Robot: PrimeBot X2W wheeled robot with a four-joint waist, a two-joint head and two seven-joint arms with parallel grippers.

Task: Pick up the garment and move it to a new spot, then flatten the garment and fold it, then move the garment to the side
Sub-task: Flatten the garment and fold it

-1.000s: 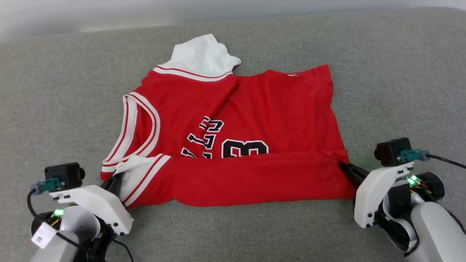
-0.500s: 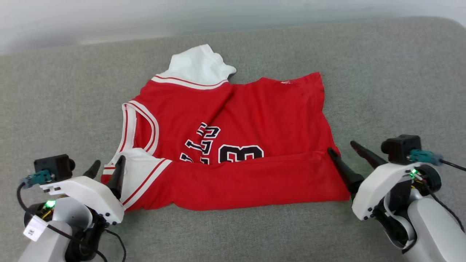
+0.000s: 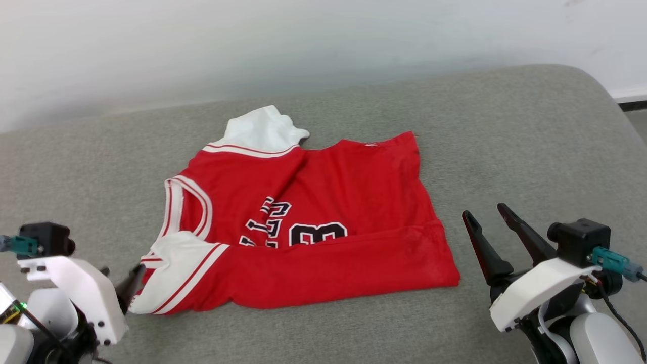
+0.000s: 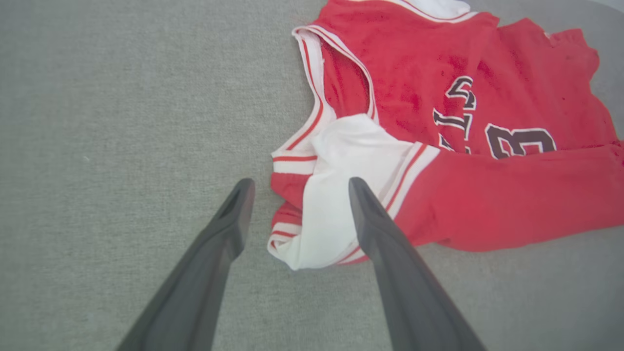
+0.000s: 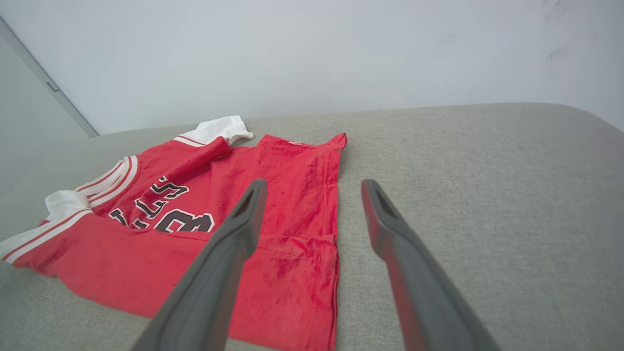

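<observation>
Red garment (image 3: 354,192) lies between left and right jaws, both spread wide, empty.

Bright, even and soft, as from diffuse light overhead. Only faint, soft-edged shadows tucked under the edges of the garment (image 3: 323,268). Slightly washed out and hazy toward the pale wall (image 3: 303,50). Crisp on the weave of the grey fabric surface (image 4: 97,122) mid-frame, yet bowed at the wrist views' edges. Blurred along the near lengths of the left claw (image 4: 298,185) and right claw (image 5: 313,184).
</observation>
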